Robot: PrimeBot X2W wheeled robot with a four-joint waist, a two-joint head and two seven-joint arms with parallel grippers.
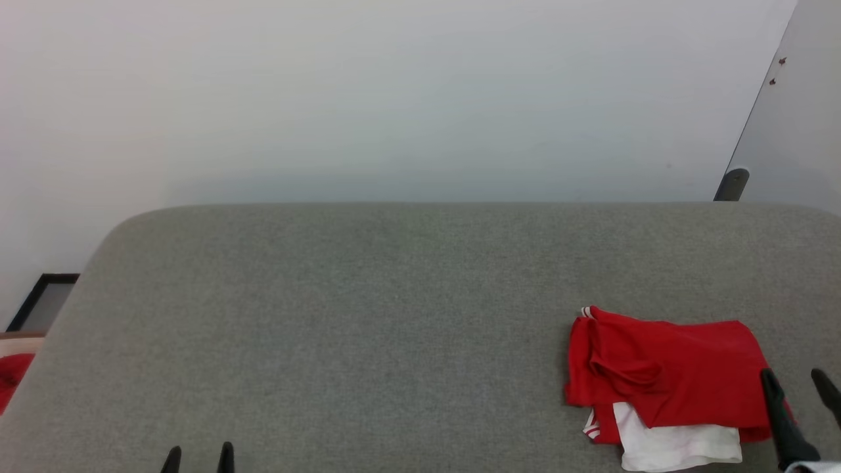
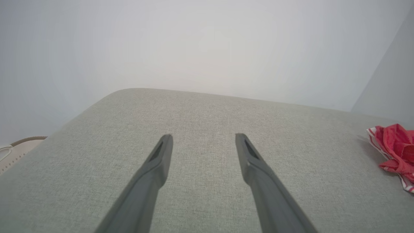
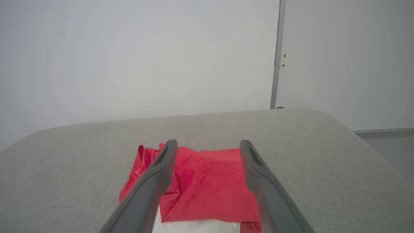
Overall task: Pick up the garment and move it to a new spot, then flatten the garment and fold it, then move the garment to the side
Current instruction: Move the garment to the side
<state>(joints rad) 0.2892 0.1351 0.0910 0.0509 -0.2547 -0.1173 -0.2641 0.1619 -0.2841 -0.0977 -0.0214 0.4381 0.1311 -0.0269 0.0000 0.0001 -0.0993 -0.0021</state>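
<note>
The garment (image 1: 667, 384) lies folded into a small red bundle on the right side of the grey table (image 1: 368, 315), a white sleeve poking out at its near edge. The right wrist view has the garment (image 3: 207, 184) spread below and between my fingers. My right gripper (image 1: 798, 384) stands open at the bundle's right edge, above the cloth, holding nothing. At the near left, my left gripper (image 1: 199, 456) is open over bare table, far from the cloth. In the left wrist view the left gripper (image 2: 203, 139) is empty, with the garment (image 2: 396, 149) at the far right.
A pale wall rises behind the table's far rounded edge. A door panel (image 1: 798, 112) with a dark stop (image 1: 732, 184) stands at the back right. Something red (image 1: 12, 374) lies in a pale basket at the left, beside a dark frame (image 1: 43, 302).
</note>
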